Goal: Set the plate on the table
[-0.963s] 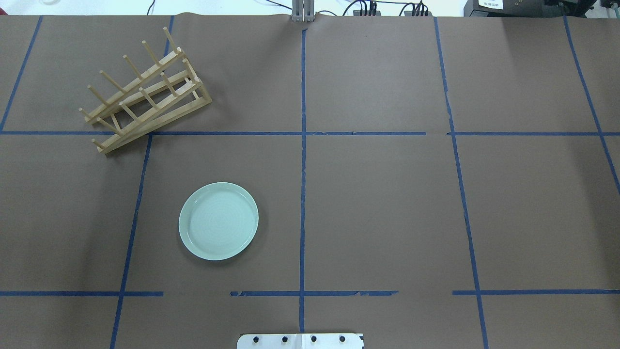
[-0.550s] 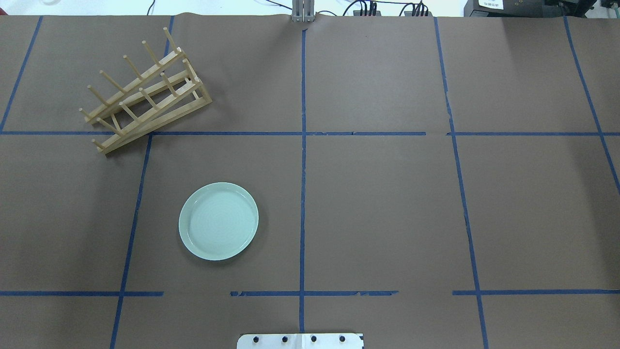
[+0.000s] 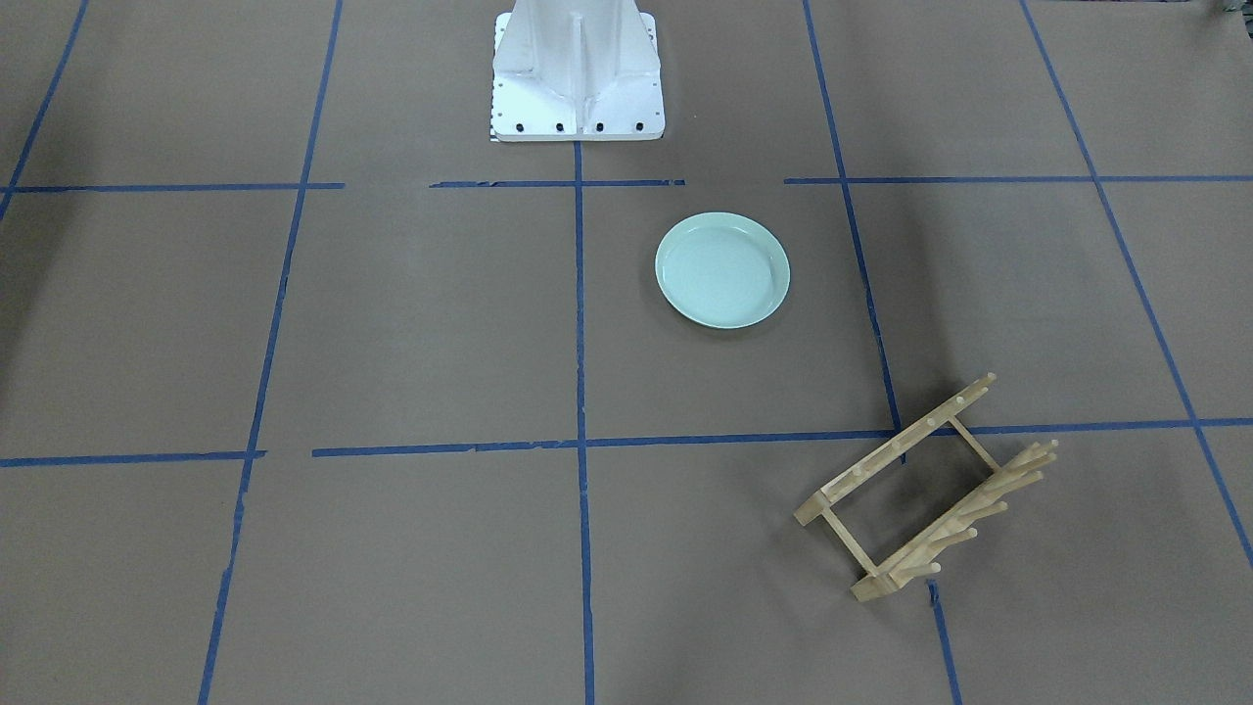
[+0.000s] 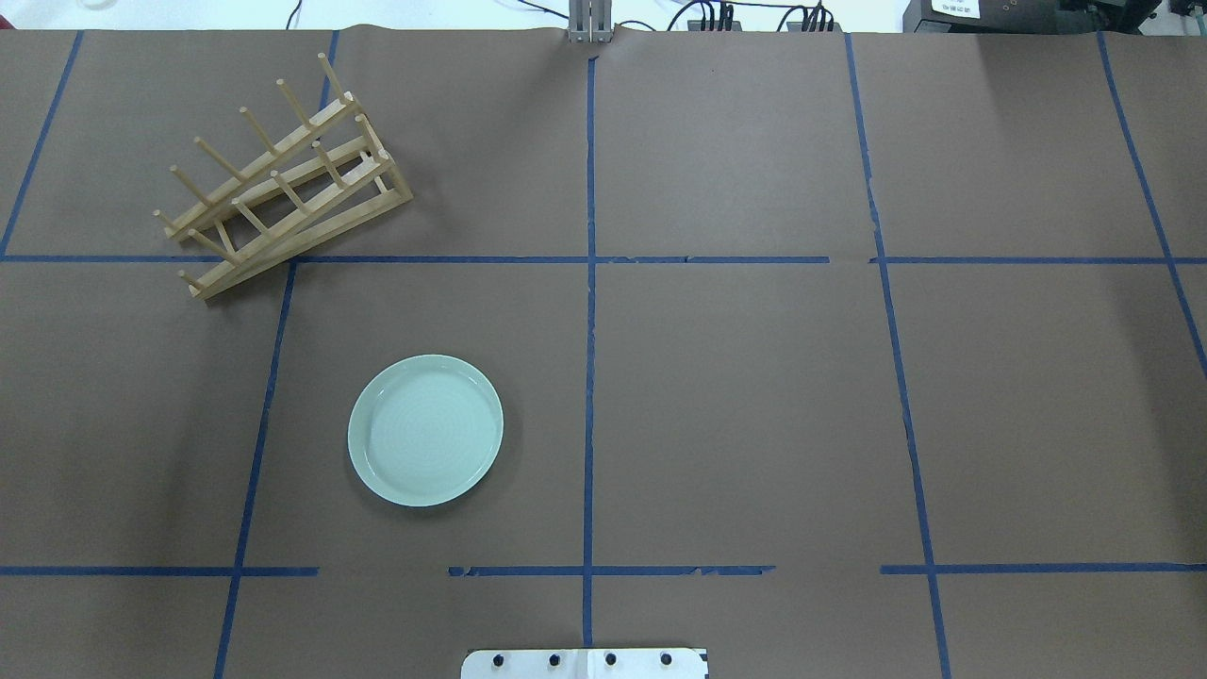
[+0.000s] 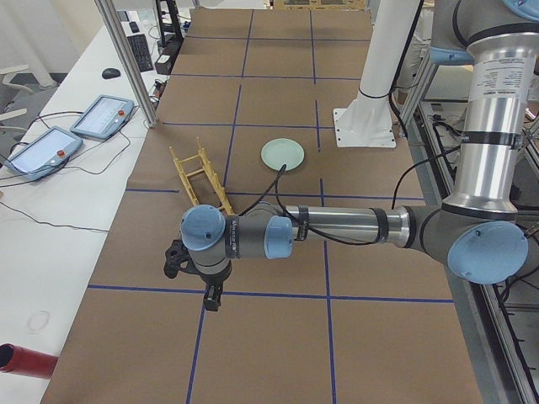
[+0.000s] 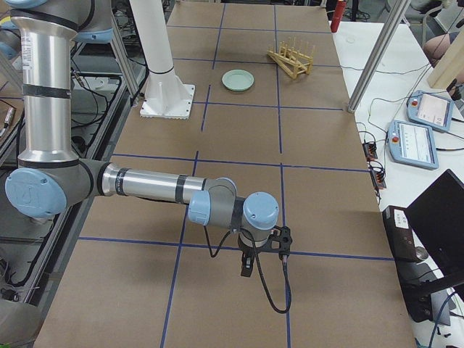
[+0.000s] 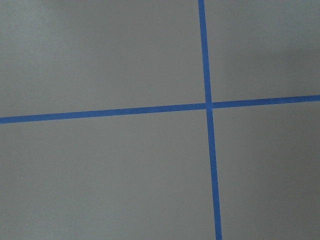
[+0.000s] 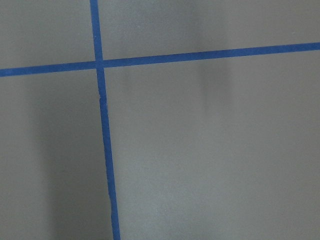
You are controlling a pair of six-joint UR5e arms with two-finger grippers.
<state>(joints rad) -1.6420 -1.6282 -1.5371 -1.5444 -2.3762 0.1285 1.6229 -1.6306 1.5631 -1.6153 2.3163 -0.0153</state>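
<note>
The pale mint-green plate [image 4: 425, 430] lies flat on the brown paper table [image 4: 754, 396], left of the middle tape line, with nothing touching it. It also shows in the front view [image 3: 722, 270], the left side view [image 5: 282, 155] and the right side view [image 6: 238, 80]. My left gripper [image 5: 211, 301] hangs over the table's left end, far from the plate. My right gripper [image 6: 246, 270] hangs over the table's right end. Both show only in the side views, so I cannot tell whether they are open or shut. Both wrist views show only paper and tape.
A light wooden peg rack [image 4: 283, 179] stands at the back left, beyond the plate, and holds nothing. The white robot base [image 3: 578, 73] is at the table's near edge. Tablets [image 5: 80, 130] and cables lie on the side bench.
</note>
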